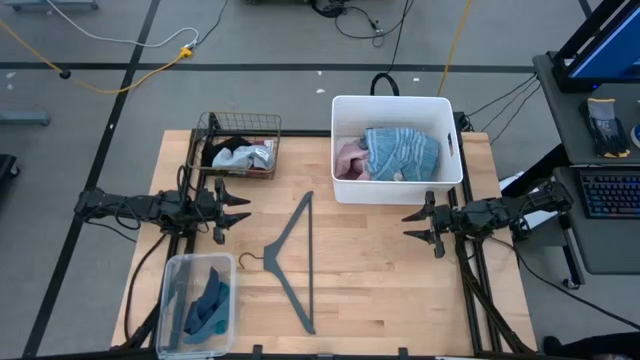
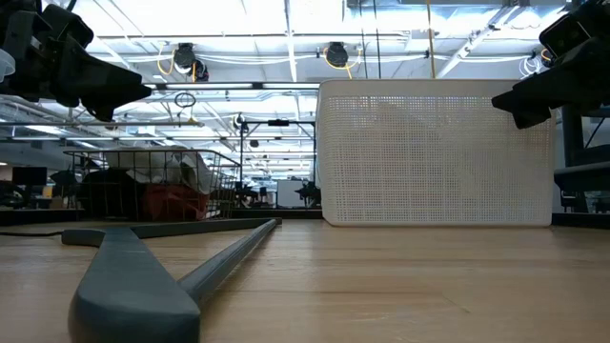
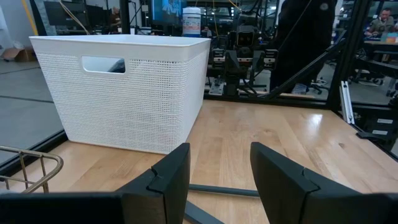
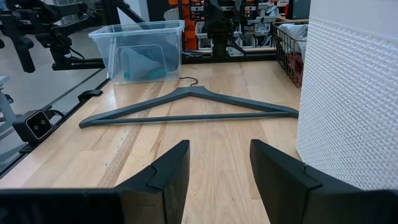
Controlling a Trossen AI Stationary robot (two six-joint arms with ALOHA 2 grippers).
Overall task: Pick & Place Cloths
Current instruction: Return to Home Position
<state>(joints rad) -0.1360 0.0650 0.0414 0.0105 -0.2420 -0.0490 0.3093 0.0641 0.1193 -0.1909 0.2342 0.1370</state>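
Cloths lie in three containers. A blue-striped cloth (image 1: pixel 402 152) and a pink one (image 1: pixel 350 160) fill the white basket (image 1: pixel 345 190) at the far right. Black and grey cloths (image 1: pixel 238 155) sit in the wire basket (image 1: pixel 210 130) at the far left. A teal cloth (image 1: pixel 208 305) lies in the clear bin (image 1: pixel 170 270) at the near left. My left gripper (image 1: pixel 243 209) hovers open above the table's left side, pointing right. My right gripper (image 1: pixel 410 226) hovers open at the right, pointing left. Both have nothing between their fingers.
A thin grey clothes hanger (image 1: pixel 292 262) lies flat on the wooden table between the two grippers, its hook toward the clear bin. Bare wood shows around it. Desks with a keyboard (image 1: pixel 608 192) stand beyond the table's right edge.
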